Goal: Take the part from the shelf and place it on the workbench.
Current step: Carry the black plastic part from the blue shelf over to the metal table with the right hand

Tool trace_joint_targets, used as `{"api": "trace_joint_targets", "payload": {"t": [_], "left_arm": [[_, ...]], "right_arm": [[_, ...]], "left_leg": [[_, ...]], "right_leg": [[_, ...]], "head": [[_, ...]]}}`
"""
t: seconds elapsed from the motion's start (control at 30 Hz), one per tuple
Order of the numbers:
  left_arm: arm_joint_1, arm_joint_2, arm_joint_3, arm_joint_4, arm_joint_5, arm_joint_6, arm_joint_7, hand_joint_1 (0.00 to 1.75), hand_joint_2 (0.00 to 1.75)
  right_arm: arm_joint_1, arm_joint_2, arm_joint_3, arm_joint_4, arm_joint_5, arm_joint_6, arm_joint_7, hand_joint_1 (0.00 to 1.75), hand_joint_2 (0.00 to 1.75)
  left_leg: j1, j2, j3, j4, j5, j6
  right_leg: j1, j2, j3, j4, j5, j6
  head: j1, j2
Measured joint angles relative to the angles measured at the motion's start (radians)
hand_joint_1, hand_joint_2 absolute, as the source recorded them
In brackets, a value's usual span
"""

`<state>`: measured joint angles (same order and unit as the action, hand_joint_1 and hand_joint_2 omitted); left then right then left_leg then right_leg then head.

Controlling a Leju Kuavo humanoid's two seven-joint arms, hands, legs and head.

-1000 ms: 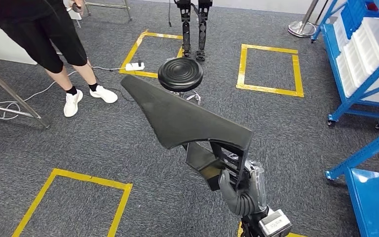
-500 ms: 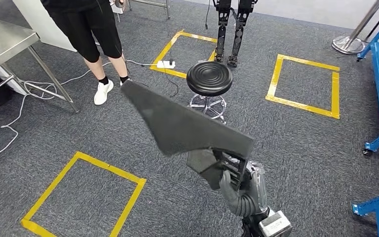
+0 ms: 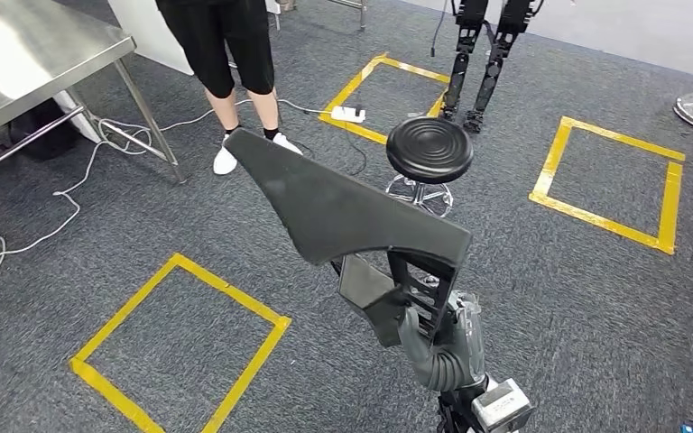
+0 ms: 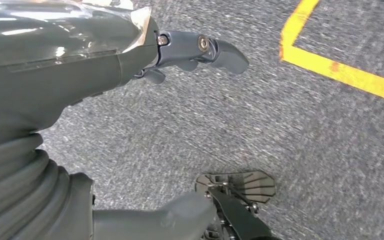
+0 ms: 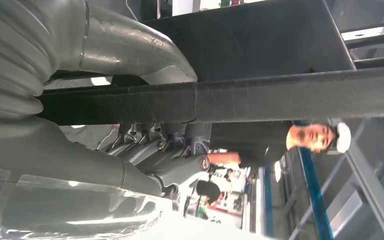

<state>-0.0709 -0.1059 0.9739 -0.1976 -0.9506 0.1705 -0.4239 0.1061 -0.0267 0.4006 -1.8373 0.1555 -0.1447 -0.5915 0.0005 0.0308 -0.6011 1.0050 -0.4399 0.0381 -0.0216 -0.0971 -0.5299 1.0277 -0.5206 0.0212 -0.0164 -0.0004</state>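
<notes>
One part (image 3: 343,212), a long black panel with a wedge-shaped upper face and a slatted frame beneath it, rises out of my right hand (image 3: 438,347) at the near right of the scene, above the grey carpet. My fingers (image 5: 150,150) are clamped round a bar of the frame at the panel's near end, thumb on one side and the rest wrapped on the other, as the right wrist view shows. The panel's tapered tip points far and left, toward the person (image 3: 221,63) in dark shorts standing by the steel surface (image 3: 27,63) at the far left.

I judge the panel to be stiff and fairly light: it holds its shape while supported from one end alone. Its length beyond my grip makes it lever-like, so I expect it to swing and twist about the bar if I turn quickly. The upper face looks matt, perhaps felted, and offers no edge to grip; the frame bars are the sensible hold, and the thin tip looks the likeliest place to knock or crack.

My left hand (image 4: 145,55) hangs over the carpet beside a yellow floor line (image 4: 340,70), holding nothing, fingers apart. A black stool (image 3: 429,151) stands just beyond the panel, between me and the far floor squares.
</notes>
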Motion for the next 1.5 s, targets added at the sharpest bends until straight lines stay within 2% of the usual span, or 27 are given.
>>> {"api": "trace_joint_targets", "payload": {"t": [0.03,0.1,0.17,0.2,0.27,0.3,0.33,0.4,0.47,0.53,0.6,0.67,0.7,0.73,0.77,0.83,0.9,1.0,1.07,1.13,1.17,1.2,1.23,1.3,1.37,1.43,1.5], "left_arm": [[0.001,0.000,0.000,0.000,-0.003,-0.001,0.000,0.00,1.75],[-0.001,-0.002,-0.001,0.000,-0.007,-0.002,0.000,0.00,1.75],[-0.003,-0.002,-0.002,0.000,-0.010,-0.002,0.000,0.00,1.75],[-0.003,-0.002,-0.002,0.000,-0.012,-0.002,0.001,0.00,1.75],[-0.002,-0.003,-0.003,0.000,-0.014,-0.003,0.001,0.00,1.75],[-0.002,-0.003,-0.003,0.000,-0.014,-0.004,0.001,0.00,1.75],[-0.002,-0.003,-0.003,0.000,-0.015,-0.004,0.001,0.00,1.75],[-0.001,-0.003,-0.003,0.000,-0.015,-0.004,0.002,0.00,1.75],[0.003,-0.002,-0.004,0.000,-0.016,-0.004,0.003,0.00,1.75],[0.005,-0.002,-0.004,0.000,-0.016,-0.003,0.005,0.00,1.75],[0.002,-0.002,-0.004,0.001,-0.016,-0.003,0.006,0.00,1.75],[0.000,-0.002,-0.004,0.001,-0.016,-0.002,0.007,0.00,1.75],[0.001,-0.002,-0.004,0.001,-0.016,-0.002,0.007,0.00,1.75],[0.002,-0.002,-0.004,0.001,-0.016,-0.002,0.007,0.00,1.75],[0.002,-0.002,-0.004,0.001,-0.016,-0.002,0.008,0.00,1.75],[0.001,-0.001,-0.004,0.000,-0.016,-0.002,0.008,0.00,1.75],[-0.002,0.000,-0.004,0.000,-0.016,-0.002,0.008,0.00,1.75],[0.000,0.002,-0.004,0.000,-0.016,-0.002,0.007,0.00,1.75],[0.000,0.002,-0.004,0.000,-0.016,-0.002,0.006,0.00,1.75],[-0.002,0.001,-0.004,0.000,-0.017,-0.002,0.004,0.00,1.75],[-0.002,0.001,-0.004,0.000,-0.018,-0.002,0.003,0.00,1.75],[-0.002,0.000,-0.004,0.000,-0.020,-0.002,0.002,0.00,1.75],[-0.001,0.000,-0.004,0.000,-0.021,-0.003,0.002,0.00,1.75],[0.000,-0.001,-0.004,0.000,-0.024,-0.003,0.001,0.00,1.75],[-0.001,-0.002,-0.004,0.000,-0.025,-0.004,0.001,0.00,1.75],[0.000,-0.003,-0.004,0.000,-0.025,-0.004,0.001,0.00,1.75],[0.005,-0.002,-0.004,0.000,-0.025,-0.005,0.001,0.00,1.75]], "right_arm": [[-0.002,0.000,0.000,0.000,0.001,-0.001,0.000,1.75,1.75],[-0.003,0.000,0.000,0.000,0.002,-0.003,0.000,1.75,1.75],[0.002,-0.003,0.000,0.000,0.004,-0.004,0.000,1.75,1.75],[0.006,-0.004,0.000,0.000,0.005,-0.005,0.000,1.75,1.75],[0.010,-0.007,0.000,0.001,0.005,-0.006,0.000,1.75,1.75],[0.010,-0.008,0.000,0.001,0.005,-0.007,0.000,1.75,1.75],[0.011,-0.008,0.000,0.001,0.005,-0.008,0.000,1.75,1.75],[0.014,-0.009,0.000,0.002,0.005,-0.009,0.000,1.75,1.75],[0.014,-0.008,0.000,0.002,0.006,-0.010,0.000,1.75,1.75],[0.012,-0.005,-0.001,0.002,0.007,-0.011,0.000,1.75,1.75],[0.012,-0.002,-0.001,0.002,0.007,-0.012,0.000,1.75,1.75],[0.012,-0.001,-0.002,0.002,0.007,-0.013,0.001,1.75,1.75],[0.012,-0.001,-0.002,0.002,0.007,-0.013,0.001,1.75,1.75],[0.012,-0.001,-0.002,0.002,0.007,-0.013,0.001,1.75,1.75],[0.012,0.000,-0.002,0.002,0.007,-0.013,0.001,1.75,1.75],[0.012,0.001,-0.002,0.002,0.008,-0.013,0.001,1.75,1.75],[0.011,0.002,-0.002,0.002,0.008,-0.014,0.001,1.75,1.75],[0.011,0.002,-0.001,0.002,0.008,-0.014,0.001,1.75,1.75],[0.010,0.001,-0.001,0.001,0.009,-0.015,0.000,1.75,1.75],[0.012,0.000,-0.001,0.002,0.009,-0.016,0.000,1.75,1.75],[0.014,-0.001,-0.001,0.002,0.010,-0.016,0.000,1.75,1.75],[0.016,-0.002,-0.001,0.003,0.010,-0.016,0.001,1.75,1.75],[0.017,-0.002,-0.001,0.003,0.010,-0.016,0.001,1.75,1.75],[0.018,-0.002,-0.001,0.003,0.010,-0.016,0.001,1.75,1.75],[0.020,-0.002,-0.001,0.003,0.010,-0.016,0.001,1.75,1.75],[0.023,-0.001,-0.001,0.002,0.010,-0.016,0.001,1.75,1.75],[0.023,0.001,-0.001,0.002,0.010,-0.017,0.001,1.75,1.75]], "left_leg": [[0.003,-0.012,0.011,-0.013,0.005,0.006],[0.006,-0.035,0.022,-0.025,0.011,0.011],[0.005,-0.063,0.023,-0.024,0.010,0.014],[0.005,-0.078,0.024,-0.023,0.009,0.014],[0.007,-0.109,0.027,-0.020,0.004,0.009],[0.008,-0.123,0.027,-0.016,0.001,0.003],[0.006,-0.136,0.023,-0.006,-0.006,-0.003],[0.004,-0.158,0.012,0.008,-0.015,-0.015],[0.008,-0.168,0.005,0.014,-0.018,-0.022],[0.008,-0.123,-0.008,0.045,-0.035,-0.031],[0.009,-0.059,-0.059,0.150,-0.084,-0.041],[0.013,-0.036,-0.129,0.268,-0.127,-0.046],[0.014,-0.034,-0.146,0.291,-0.126,-0.046],[0.014,-0.032,-0.143,0.275,-0.105,-0.044],[0.012,-0.026,-0.119,0.224,-0.071,-0.038],[0.003,0.012,-0.052,0.091,-0.015,-0.021],[-0.008,0.036,-0.021,0.030,-0.004,-0.007],[-0.010,0.005,-0.006,0.008,0.000,0.006],[-0.002,-0.018,0.016,-0.021,0.013,0.016],[0.004,-0.041,0.022,-0.030,0.018,0.023],[0.005,-0.055,0.022,-0.030,0.018,0.025],[0.007,-0.070,0.023,-0.030,0.017,0.024],[0.009,-0.086,0.024,-0.029,0.015,0.022],[0.013,-0.115,0.027,-0.025,0.010,0.013],[0.012,-0.141,0.022,-0.010,-0.002,-0.003],[0.010,-0.164,0.015,0.004,-0.017,-0.019],[0.015,-0.169,0.013,0.011,-0.024,-0.030]], "right_leg": [[0.000,0.024,-0.002,0.015,-0.008,0.001],[-0.001,0.075,-0.044,0.105,-0.045,-0.006],[-0.001,0.087,-0.110,0.219,-0.081,-0.010],[-0.002,0.088,-0.130,0.242,-0.080,-0.005],[-0.006,0.098,-0.119,0.181,-0.035,0.015],[-0.010,0.119,-0.097,0.118,-0.005,0.025],[-0.014,0.139,-0.077,0.062,0.019,0.028],[-0.016,0.162,-0.058,0.013,0.038,0.018],[-0.013,0.143,-0.054,0.012,0.038,0.001],[-0.014,0.124,-0.046,0.009,0.036,-0.012],[-0.010,0.100,-0.038,0.008,0.030,-0.025],[-0.004,0.075,-0.034,0.009,0.024,-0.034],[-0.003,0.064,-0.032,0.009,0.021,-0.036],[-0.001,0.053,-0.029,0.008,0.018,-0.036],[0.001,0.043,-0.024,0.008,0.015,-0.036],[0.006,0.023,-0.014,0.007,0.006,-0.032],[0.009,0.006,-0.006,0.005,-0.001,-0.024],[0.012,-0.012,0.007,-0.006,-0.007,-0.010],[0.013,0.027,-0.007,0.039,-0.031,-0.009],[0.007,0.077,-0.074,0.168,-0.081,-0.015],[0.004,0.087,-0.115,0.235,-0.100,-0.014],[0.000,0.091,-0.144,0.275,-0.104,-0.007],[-0.004,0.093,-0.157,0.279,-0.092,0.004],[-0.014,0.106,-0.125,0.181,-0.034,0.032],[-0.023,0.144,-0.078,0.052,0.019,0.044],[-0.023,0.162,-0.058,0.002,0.038,0.034],[-0.029,0.143,-0.049,0.003,0.041,0.018]], "head": [[0.002,0.000],[0.010,0.000],[0.015,0.000],[0.016,0.000],[0.018,0.000],[0.018,0.000],[0.019,0.000],[0.019,0.000],[0.018,0.000],[0.014,0.000],[0.008,0.000],[0.007,0.000],[0.006,0.000],[0.006,0.000],[0.006,0.000],[0.007,0.000],[0.007,0.000],[0.005,0.000],[0.007,0.000],[0.011,0.000],[0.012,0.000],[0.012,0.000],[0.012,0.000],[0.013,0.000],[0.014,0.000],[0.014,0.000],[0.010,0.000]]}}
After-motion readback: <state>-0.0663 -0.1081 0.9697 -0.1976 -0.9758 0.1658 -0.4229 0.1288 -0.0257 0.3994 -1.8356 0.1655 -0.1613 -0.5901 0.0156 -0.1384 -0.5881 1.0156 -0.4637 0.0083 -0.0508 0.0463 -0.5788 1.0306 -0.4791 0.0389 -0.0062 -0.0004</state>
